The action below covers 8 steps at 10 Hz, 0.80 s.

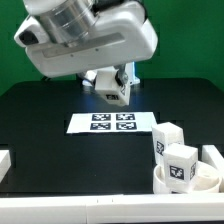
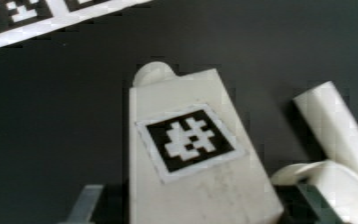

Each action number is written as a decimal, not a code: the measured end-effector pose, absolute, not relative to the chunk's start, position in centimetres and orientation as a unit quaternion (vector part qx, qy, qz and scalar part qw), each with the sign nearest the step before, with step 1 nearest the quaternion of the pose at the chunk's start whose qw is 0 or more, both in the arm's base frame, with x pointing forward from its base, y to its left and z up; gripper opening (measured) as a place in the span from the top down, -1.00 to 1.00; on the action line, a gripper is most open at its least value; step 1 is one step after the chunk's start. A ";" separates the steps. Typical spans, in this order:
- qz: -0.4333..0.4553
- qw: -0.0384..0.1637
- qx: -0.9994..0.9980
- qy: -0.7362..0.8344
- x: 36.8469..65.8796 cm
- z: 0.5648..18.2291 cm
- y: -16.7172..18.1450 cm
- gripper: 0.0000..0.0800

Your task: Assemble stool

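Wrist view had our gripper [image 2: 158, 205] clamped on a stool leg [image 2: 190, 140], lifted just behind the marker board [image 1: 113, 123]. Two more legs [image 1: 175, 155] sat in the seat disc [image 1: 190, 184] beyond the marker board's corner. We figured stiff, light, slick plastic, best pinched across flat sides.

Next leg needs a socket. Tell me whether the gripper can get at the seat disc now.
Probably yes: bare table lies between the gripper and the seat disc. But it seems to hold a leg, and two legs already stand in the disc.

A white tagged leg [image 2: 194, 140] lies just beside another white part [image 2: 336, 140].
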State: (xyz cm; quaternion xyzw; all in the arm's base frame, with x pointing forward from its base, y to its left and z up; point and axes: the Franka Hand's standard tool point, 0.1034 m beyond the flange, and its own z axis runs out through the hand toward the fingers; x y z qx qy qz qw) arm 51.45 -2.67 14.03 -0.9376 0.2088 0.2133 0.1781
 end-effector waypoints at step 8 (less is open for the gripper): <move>-0.085 0.122 -0.959 0.240 57.5 18.7 4.8 0.18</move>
